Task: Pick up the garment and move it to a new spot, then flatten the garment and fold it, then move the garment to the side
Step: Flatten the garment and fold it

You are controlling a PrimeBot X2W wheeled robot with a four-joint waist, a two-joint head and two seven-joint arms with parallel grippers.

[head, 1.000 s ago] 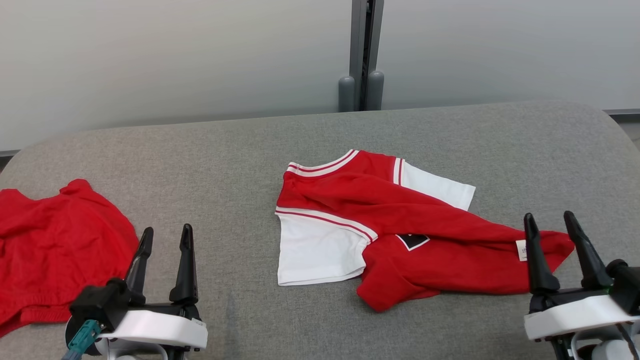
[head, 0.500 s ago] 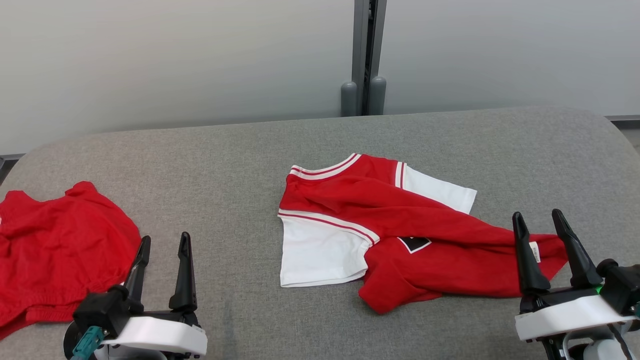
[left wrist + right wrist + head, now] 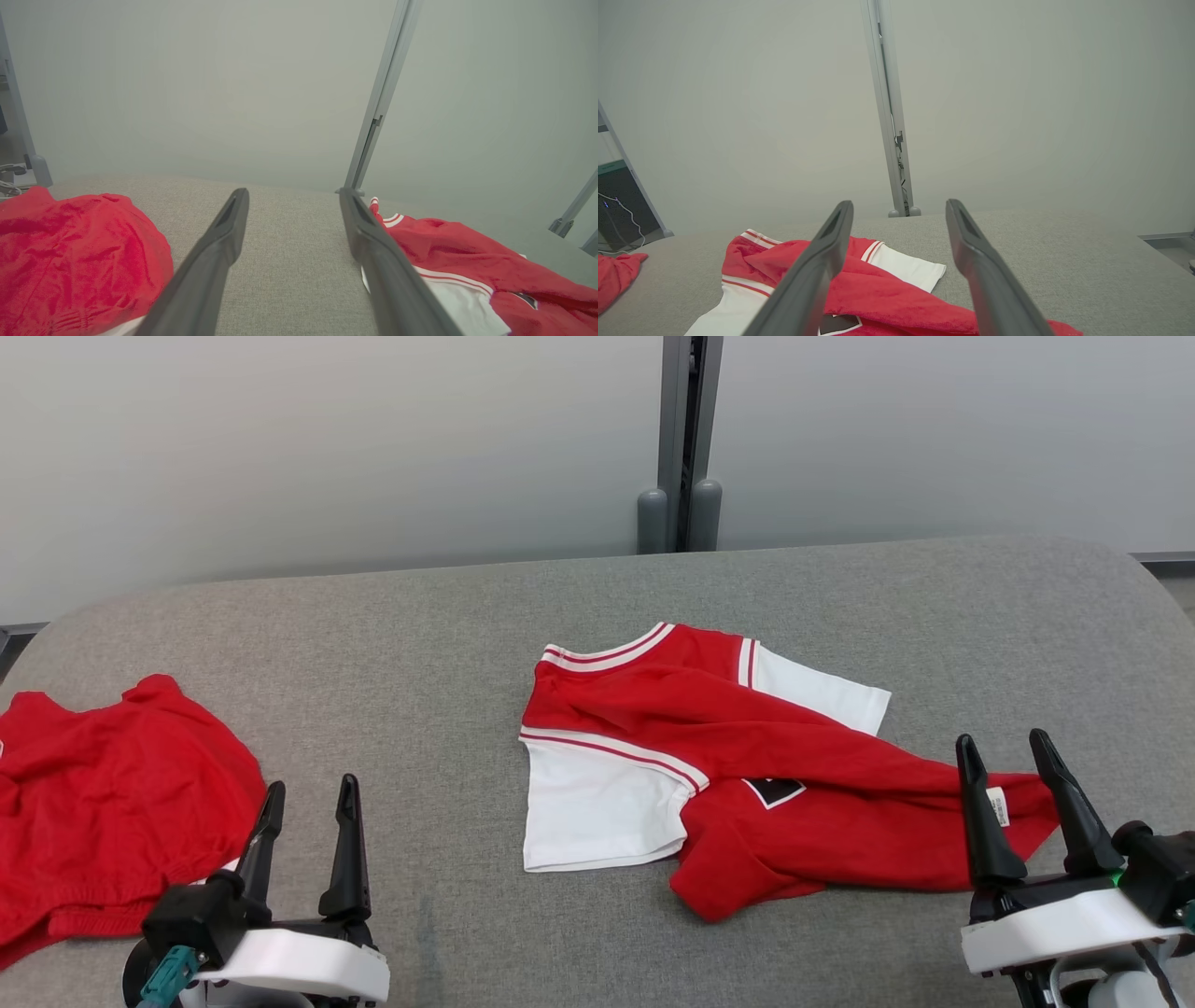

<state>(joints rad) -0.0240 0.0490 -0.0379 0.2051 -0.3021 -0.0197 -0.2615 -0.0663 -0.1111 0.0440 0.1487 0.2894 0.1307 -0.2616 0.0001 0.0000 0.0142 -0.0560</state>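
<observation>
- Nearest me, the left gripper sits low with its fingers apart and empty, just beside a spare red cloth.
- The right gripper is also spread and holding nothing. Over the last second it crept slightly inward, then stopped.
- Its tips now frame the tagged end of the garment, which lies crumpled mid-surface with one white sleeve nearest me. It hasn't shifted.
- I judge the pick-up hasn't begun. The right arm isn't yet lined up for a pinch on that hem.
- Beyond, the grey padded surface runs to a wall post. The small overall shift was my head camera moving.
</observation>
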